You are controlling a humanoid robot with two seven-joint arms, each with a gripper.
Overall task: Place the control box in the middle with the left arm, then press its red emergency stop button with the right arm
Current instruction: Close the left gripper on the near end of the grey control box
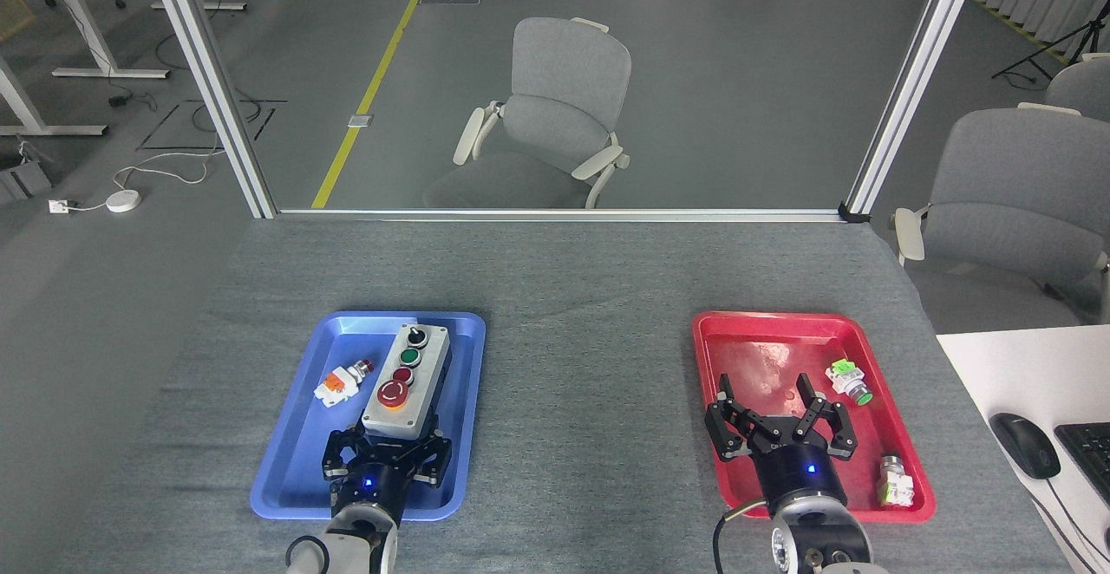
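The control box (408, 375) lies lengthwise in the blue tray (295, 461), light grey on top with a row of buttons. Its red emergency stop button (393, 394) is the big one nearest me, on a yellow ring. My left gripper (390, 437) is at the box's near end, fingers closed against both sides of it. My right gripper (772, 401) hovers open over the red tray (746, 331), nothing between its fingers. The middle (585, 401), plain grey cloth, lies between the two trays.
A loose orange-white pushbutton part (342, 381) lies in the blue tray left of the box. Two green-tipped parts (848, 381) (895, 480) lie in the red tray. A white desk (1023, 375) with a mouse (1025, 444) adjoins on the right. A glass partition frame (555, 214) borders the far edge.
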